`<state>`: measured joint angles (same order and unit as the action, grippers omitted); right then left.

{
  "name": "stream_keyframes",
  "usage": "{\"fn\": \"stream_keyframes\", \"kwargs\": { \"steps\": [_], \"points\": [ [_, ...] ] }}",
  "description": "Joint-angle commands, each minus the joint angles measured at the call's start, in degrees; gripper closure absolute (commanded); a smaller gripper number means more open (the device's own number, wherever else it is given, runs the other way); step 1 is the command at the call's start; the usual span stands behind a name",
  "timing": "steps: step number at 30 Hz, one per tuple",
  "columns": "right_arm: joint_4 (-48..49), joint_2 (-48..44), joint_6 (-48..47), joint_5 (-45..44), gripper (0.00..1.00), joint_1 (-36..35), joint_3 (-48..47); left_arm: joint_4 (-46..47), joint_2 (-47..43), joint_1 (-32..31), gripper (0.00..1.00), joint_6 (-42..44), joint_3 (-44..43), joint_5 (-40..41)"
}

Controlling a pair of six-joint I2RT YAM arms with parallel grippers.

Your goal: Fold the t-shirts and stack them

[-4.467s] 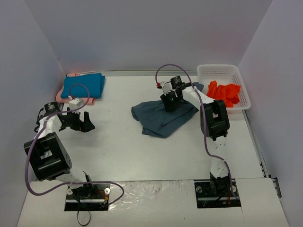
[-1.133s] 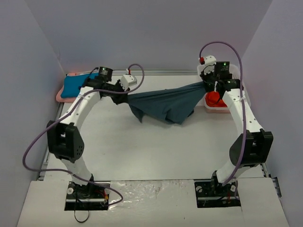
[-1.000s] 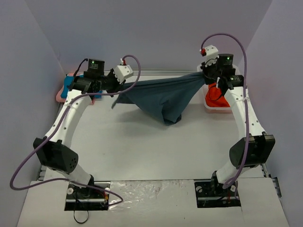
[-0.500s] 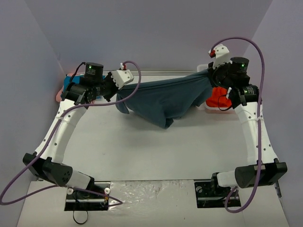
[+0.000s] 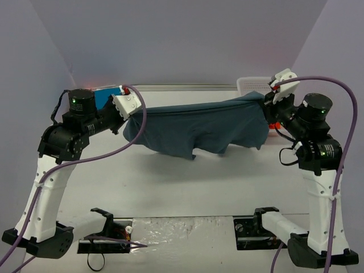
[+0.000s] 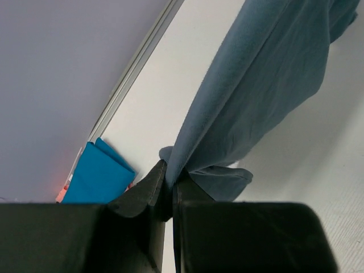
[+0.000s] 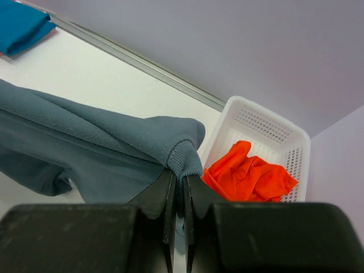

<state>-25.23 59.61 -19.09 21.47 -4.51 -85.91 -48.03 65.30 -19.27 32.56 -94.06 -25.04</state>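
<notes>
White lattice basket (image 7: 265, 121), table's far-right corner

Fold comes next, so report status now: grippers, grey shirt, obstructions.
Left gripper and right gripper both shut on slate-grey t-shirt, opposite ends. Shirt stretched between, middle sagging. Orange shirt in basket, teal shirt far left, neither obstructing.

The blue-grey shirt (image 5: 199, 128) hangs in the air above the middle of the table, stretched sideways into a wide band. Its top edge runs taut and nearly level, and its lower part sags in loose folds. The left gripper (image 6: 170, 182) pinches one end and the right gripper (image 7: 181, 182) pinches a ribbed hem at the other. The teal shirt (image 6: 96, 176) lies folded flat in the table's far left corner, with a thin pink edge (image 6: 61, 194) showing under it. The orange-red shirt (image 7: 250, 173) lies crumpled inside the white basket (image 7: 267, 122) at the far right corner.
</notes>
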Motion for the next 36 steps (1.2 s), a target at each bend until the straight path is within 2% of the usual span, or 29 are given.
{"fn": "stream_keyframes", "kwargs": {
  "steps": [1, 7, 10, 15, 19, 24, 26, 30, 32, 36],
  "points": [
    [-0.3, -1.1, -1.1, -5.0, 1.0, 2.1, -3.1, -3.3, -1.5, 2.0, 0.98, 0.0, -2.5, 3.2],
    [0.1, 2.5, -1.7, -5.7, 1.0, 2.1, -2.6, -0.1, -0.2, 2.0, 0.98, -1.5, 0.2, 4.6],
    [1.3, 7.6, -2.2, -6.1, 1.0, 2.1, -2.0, 2.7, 1.8, 2.3, 0.98, -1.4, 2.5, 8.7],
    [4.5, 18.2, -2.1, -6.6, 1.0, 2.1, -2.9, 5.7, 10.3, 4.5, 0.98, -0.8, 2.8, 8.0],
    [6.2, 27.0, -1.4, -7.8, 1.0, 2.1, -8.9, 7.5, 20.0, 6.9, 0.97, -1.8, -1.4, 8.0],
    [7.0, 34.3, 0.1, -8.6, 1.0, 2.1, -18.8, 8.0, 25.7, 8.5, 0.98, -3.6, -13.4, 9.5],
    [7.1, 34.7, 0.6, -8.9, 1.0, 2.0, -23.0, 7.9, 25.9, 8.6, 0.98, -3.9, -18.1, 9.4],
    [7.2, 31.5, 0.2, -10.0, 1.0, 2.1, -24.6, 6.6, 23.7, 8.7, 0.98, -4.0, -21.5, 8.8],
    [7.3, 29.1, -0.3, -10.0, 1.0, 2.1, -21.3, 6.6, 20.6, 8.7, 0.98, -4.1, -20.4, 8.7],
    [7.4, 19.9, -0.4, -9.2, 1.0, 2.1, -11.8, 6.3, 14.2, 8.7, 0.98, -5.0, -12.7, 8.3]
  ]
}}
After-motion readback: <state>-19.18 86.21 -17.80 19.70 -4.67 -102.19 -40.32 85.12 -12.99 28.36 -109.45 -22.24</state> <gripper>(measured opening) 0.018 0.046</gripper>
